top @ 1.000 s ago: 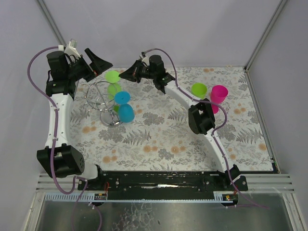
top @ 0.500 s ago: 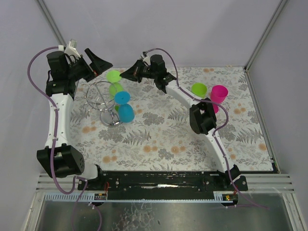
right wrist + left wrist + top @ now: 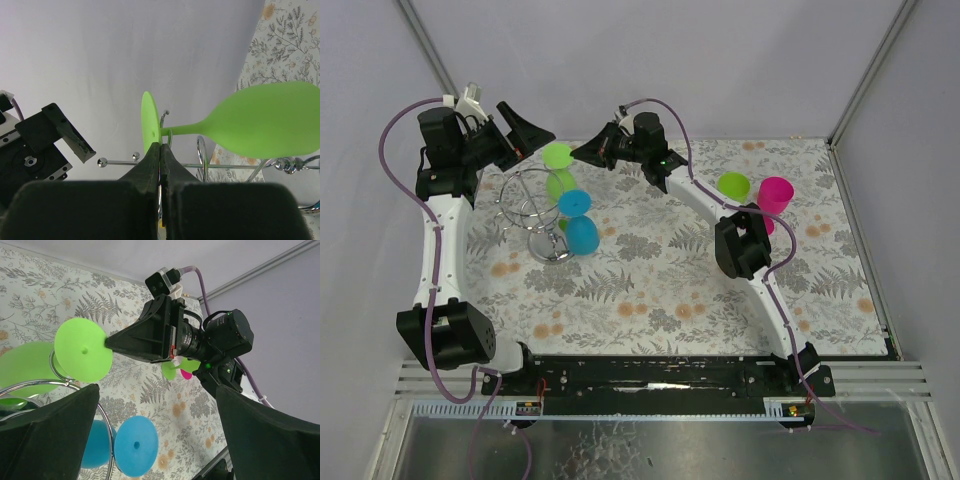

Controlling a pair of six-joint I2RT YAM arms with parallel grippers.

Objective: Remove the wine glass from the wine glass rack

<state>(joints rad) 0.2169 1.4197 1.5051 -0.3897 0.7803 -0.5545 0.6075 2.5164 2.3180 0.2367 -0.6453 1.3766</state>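
The silver wire wine glass rack [image 3: 523, 197] stands at the table's back left. A green wine glass [image 3: 558, 185] and a blue one [image 3: 581, 234] hang on it. My right gripper [image 3: 578, 153] is shut on the rim of the green glass's round foot [image 3: 149, 120], with the stem still in the rack's loop [image 3: 200, 150]. The pinch also shows in the left wrist view, at the edge of the foot [image 3: 82, 350]. My left gripper [image 3: 525, 145] is open and empty behind the rack, and the blue foot [image 3: 136, 445] shows between its fingers.
A green cup [image 3: 733, 186] and a pink cup [image 3: 775, 195] stand on the floral tablecloth at the right, beside my right arm's elbow. The back wall is close behind the rack and both grippers.
My right gripper has shifted slightly at the green glass's foot, and the foot moved a little with it. The left arm has not moved.
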